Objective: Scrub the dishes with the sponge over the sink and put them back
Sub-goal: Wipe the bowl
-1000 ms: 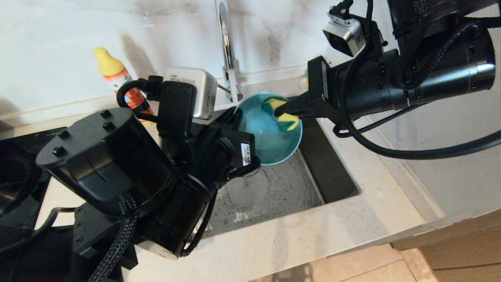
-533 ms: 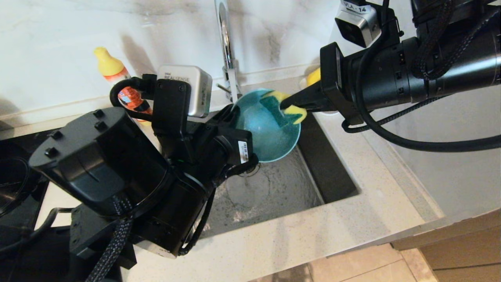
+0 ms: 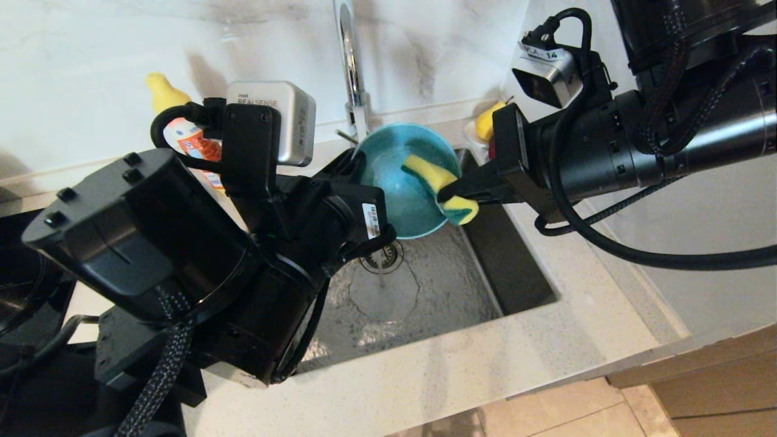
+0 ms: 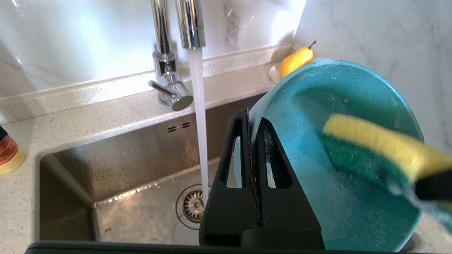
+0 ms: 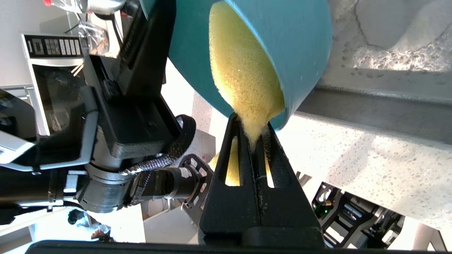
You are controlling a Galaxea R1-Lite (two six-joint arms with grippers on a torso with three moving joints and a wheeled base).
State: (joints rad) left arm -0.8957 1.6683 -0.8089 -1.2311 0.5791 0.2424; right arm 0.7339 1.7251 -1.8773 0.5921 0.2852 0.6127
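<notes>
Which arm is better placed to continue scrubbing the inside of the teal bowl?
The right. The right gripper is shut on the sponge, which lies against the inside of the teal bowl. The left gripper is shut on the bowl's rim, holding it tilted above the sink.

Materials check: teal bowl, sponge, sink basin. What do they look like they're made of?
Teal bowl: looks like glazed ceramic or melamine, with a speckled satin surface; can't tell which.
Sponge: soft open-cell foam, visibly porous and pinched thin between the right gripper's fingers, with a green fibrous scouring layer.
Sink: brushed stainless steel, showing dull grey reflections.
</notes>
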